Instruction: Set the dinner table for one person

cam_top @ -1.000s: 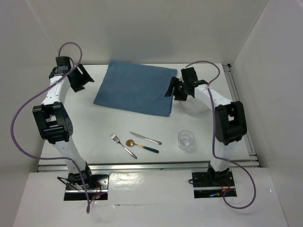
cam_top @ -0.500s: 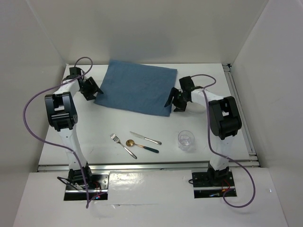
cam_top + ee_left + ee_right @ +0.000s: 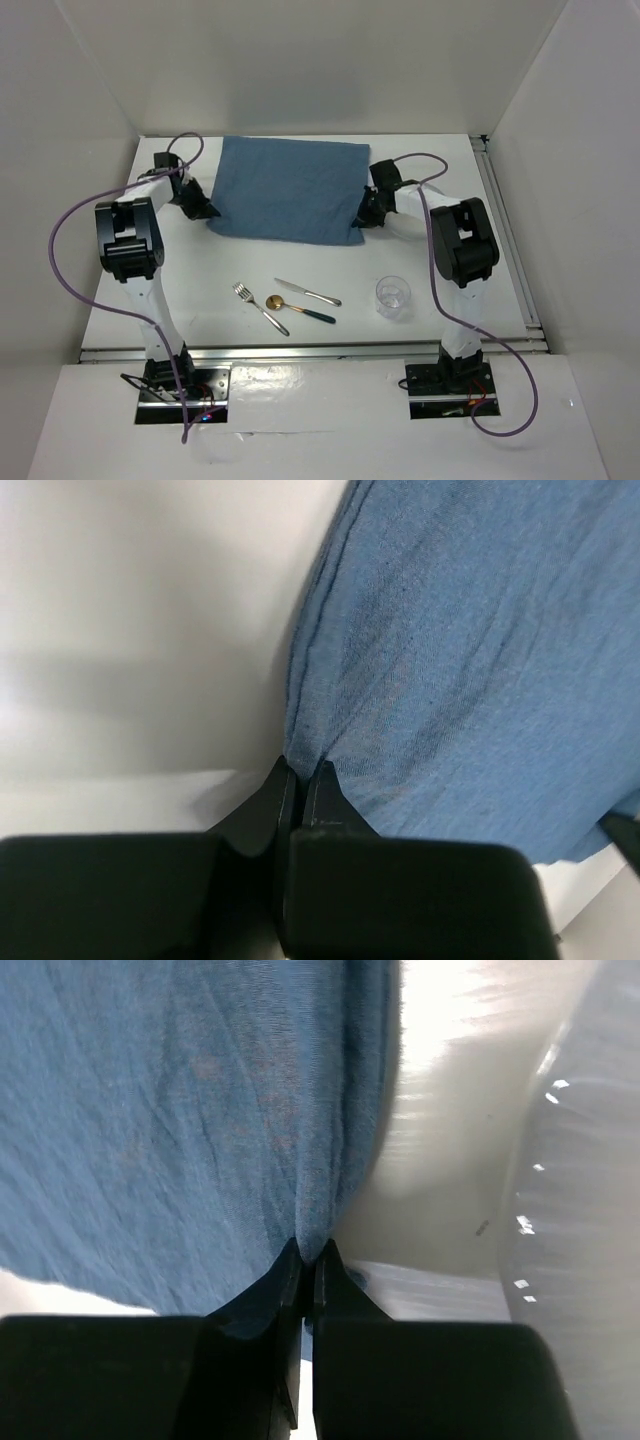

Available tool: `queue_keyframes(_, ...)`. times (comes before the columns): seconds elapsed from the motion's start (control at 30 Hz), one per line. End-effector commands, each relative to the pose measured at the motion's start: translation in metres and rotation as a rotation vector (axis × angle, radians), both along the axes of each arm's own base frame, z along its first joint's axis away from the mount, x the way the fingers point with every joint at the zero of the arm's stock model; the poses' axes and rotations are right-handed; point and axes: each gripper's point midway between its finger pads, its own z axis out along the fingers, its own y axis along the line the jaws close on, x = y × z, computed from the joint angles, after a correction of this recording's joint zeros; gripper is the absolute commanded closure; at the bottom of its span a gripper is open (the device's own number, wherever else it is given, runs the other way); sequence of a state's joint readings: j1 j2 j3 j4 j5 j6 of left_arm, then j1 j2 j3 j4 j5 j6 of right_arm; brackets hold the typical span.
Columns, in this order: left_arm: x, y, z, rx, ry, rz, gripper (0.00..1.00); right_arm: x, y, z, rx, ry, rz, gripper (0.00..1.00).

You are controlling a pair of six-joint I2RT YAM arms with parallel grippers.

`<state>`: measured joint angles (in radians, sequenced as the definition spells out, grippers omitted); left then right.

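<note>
A blue cloth placemat (image 3: 290,188) lies at the back middle of the white dinner table (image 3: 200,280). My left gripper (image 3: 205,208) is down at the cloth's near-left corner. In the left wrist view its jaws (image 3: 300,768) are shut on a pinched fold of the placemat (image 3: 450,660). My right gripper (image 3: 365,218) sits at the near-right corner. The right wrist view shows it (image 3: 308,1248) shut on the placemat's edge (image 3: 180,1110) in the same way.
A fork (image 3: 258,305), a gold spoon with a dark handle (image 3: 290,308) and a knife (image 3: 308,292) lie near the table's front. A clear glass (image 3: 393,296) stands to their right. A pale plate rim (image 3: 590,1240) shows just right of my right gripper.
Both arms came down onto the placemat's near corners and both grippers went from open to shut on the cloth. The cloth's near edge has shifted slightly.
</note>
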<state>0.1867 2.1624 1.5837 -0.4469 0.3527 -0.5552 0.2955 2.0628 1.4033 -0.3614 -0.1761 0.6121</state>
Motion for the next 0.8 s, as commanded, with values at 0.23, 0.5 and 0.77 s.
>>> queue_keyframes(0.23,-0.092,-0.004,0.031,0.061,0.091,0.059,1.00,-0.034,-0.031,0.012,-0.144,-0.017,0.004,1.00)
queue_keyframes(0.5,-0.119,-0.009,0.013,0.096,0.172,0.006,0.81,-0.072,-0.043,0.013,-0.201,-0.013,-0.008,1.00)
queue_keyframes(0.77,-0.096,0.026,0.084,0.307,0.097,0.061,0.23,-0.055,-0.028,0.079,-0.268,-0.176,0.033,0.33)
